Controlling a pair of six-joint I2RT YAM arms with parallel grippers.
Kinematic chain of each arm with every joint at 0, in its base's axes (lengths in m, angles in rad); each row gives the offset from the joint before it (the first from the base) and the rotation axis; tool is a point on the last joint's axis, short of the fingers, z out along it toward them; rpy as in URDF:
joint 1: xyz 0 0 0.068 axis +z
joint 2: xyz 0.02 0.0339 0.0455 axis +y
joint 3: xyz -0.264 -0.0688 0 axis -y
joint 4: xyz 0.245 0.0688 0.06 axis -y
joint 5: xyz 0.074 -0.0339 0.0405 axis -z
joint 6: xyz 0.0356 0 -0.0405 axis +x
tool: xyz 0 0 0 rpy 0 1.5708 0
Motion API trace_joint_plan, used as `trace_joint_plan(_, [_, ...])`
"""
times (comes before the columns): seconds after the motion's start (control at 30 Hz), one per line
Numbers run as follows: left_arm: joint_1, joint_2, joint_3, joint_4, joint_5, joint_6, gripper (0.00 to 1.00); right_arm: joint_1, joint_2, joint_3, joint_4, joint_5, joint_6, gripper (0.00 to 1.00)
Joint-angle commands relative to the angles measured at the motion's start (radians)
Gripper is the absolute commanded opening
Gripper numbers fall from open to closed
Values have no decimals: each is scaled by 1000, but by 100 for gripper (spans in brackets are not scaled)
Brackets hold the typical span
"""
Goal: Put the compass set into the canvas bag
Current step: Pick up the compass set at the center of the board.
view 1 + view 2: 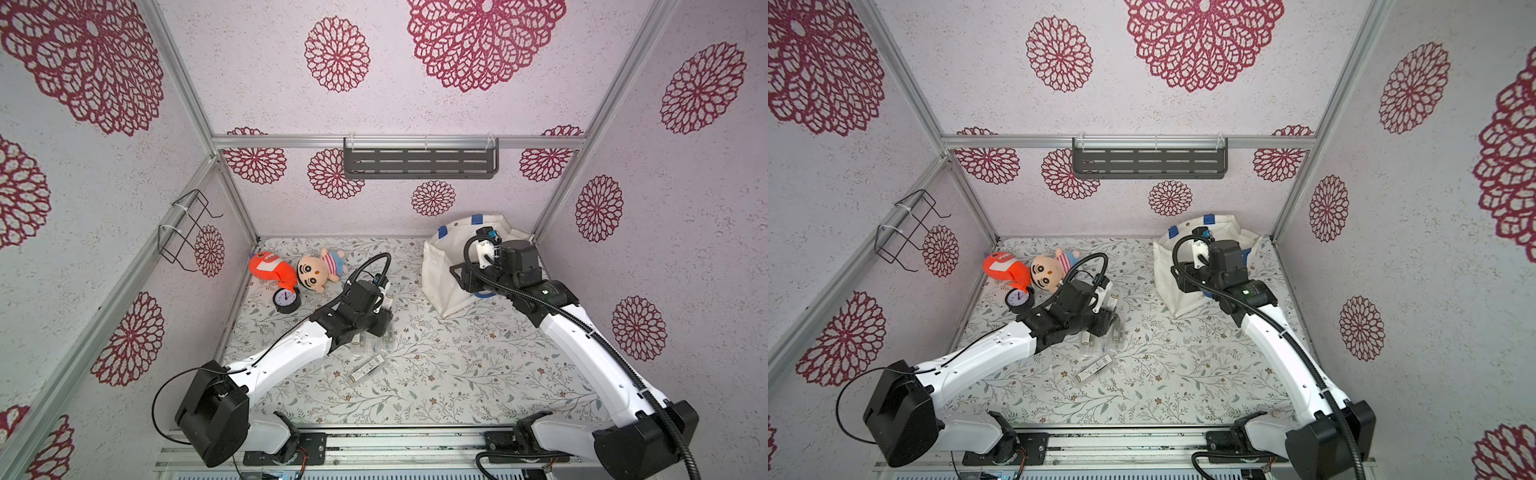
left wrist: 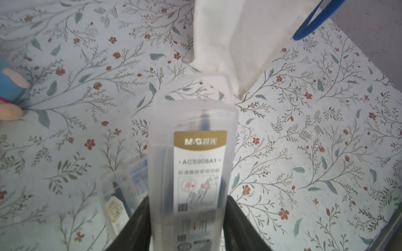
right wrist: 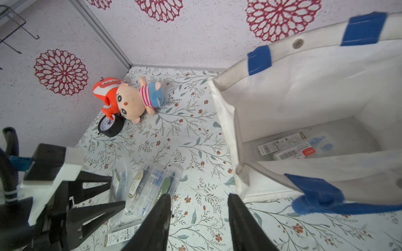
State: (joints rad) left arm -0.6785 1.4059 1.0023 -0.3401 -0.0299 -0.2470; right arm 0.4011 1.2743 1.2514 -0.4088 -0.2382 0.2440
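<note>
My left gripper [image 2: 187, 219] is shut on a compass set [image 2: 192, 152], a clear plastic case with a gold and white label, gripped by its near end and held well above the floral table. In a top view the left gripper [image 1: 384, 297] sits left of the canvas bag [image 1: 440, 286], a cream tote with blue handles standing open at the back right. Several more compass sets [image 1: 368, 368] lie loose by the left arm. My right gripper [image 3: 199, 204] is open and empty beside the bag's near corner [image 3: 239, 171]. Two compass sets [image 3: 285, 147] lie inside the bag.
An orange plush [image 1: 268, 268], a doll [image 1: 318, 270] and a black alarm clock [image 1: 286, 299] sit at the back left. A wire rack [image 1: 187, 228] hangs on the left wall and a dark shelf [image 1: 419, 162] on the back wall.
</note>
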Motion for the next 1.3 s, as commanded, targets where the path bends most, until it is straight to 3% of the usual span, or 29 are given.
trace_joint_plan(0.0, [20,22,58,89,32,96,33,38,45,44,83,-101,49,47])
trace_joint_plan(0.17, [40,35,81,126,53,114,33,93,141,61,184,-209,110,52])
trace_joint_plan(0.6, [48,31,96,145,94,123,33,156,288,116,273,-293,176,55])
trace_joint_plan(1.1, [46,28,112,141,113,97,34,170,349,104,322,-362,232,23])
trace_joint_plan(1.27, [45,31,119,138,98,101,42,170,345,101,312,-340,223,16])
